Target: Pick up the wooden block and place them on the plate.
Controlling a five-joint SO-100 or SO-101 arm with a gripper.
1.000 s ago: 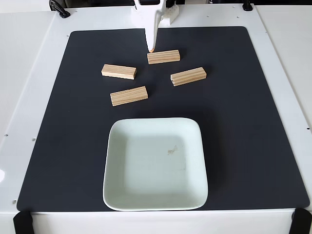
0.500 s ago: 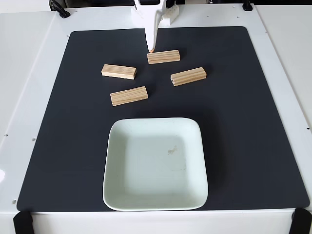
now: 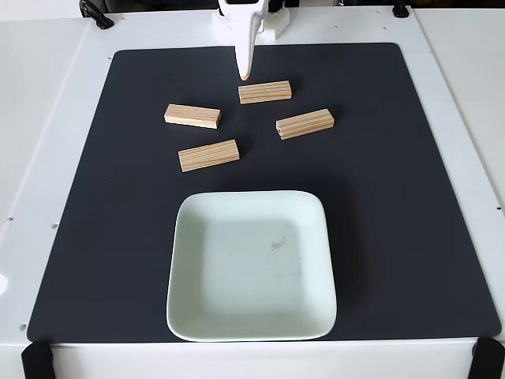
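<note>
I count four blocks on the black mat point(image 3: 410, 197), all far of the plate point(image 3: 197, 316): one at far centre point(image 3: 265, 92), one right point(image 3: 304, 124), one left point(image 3: 192, 116), one nearest the plate point(image 3: 208, 155). My claw point(image 3: 246, 76) hangs just beyond the far-centre block, holding nothing; I cannot tell whether its fingers are spread. The plate holds no block, only a small smudge point(image 3: 278, 244).

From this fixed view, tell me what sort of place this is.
Probably a tabletop robot practice bench, not a kitchen: a black rectangular mat on a white table, four pale wooden blocks laid out above an empty mint-green square plate, and a white gripper.
</note>
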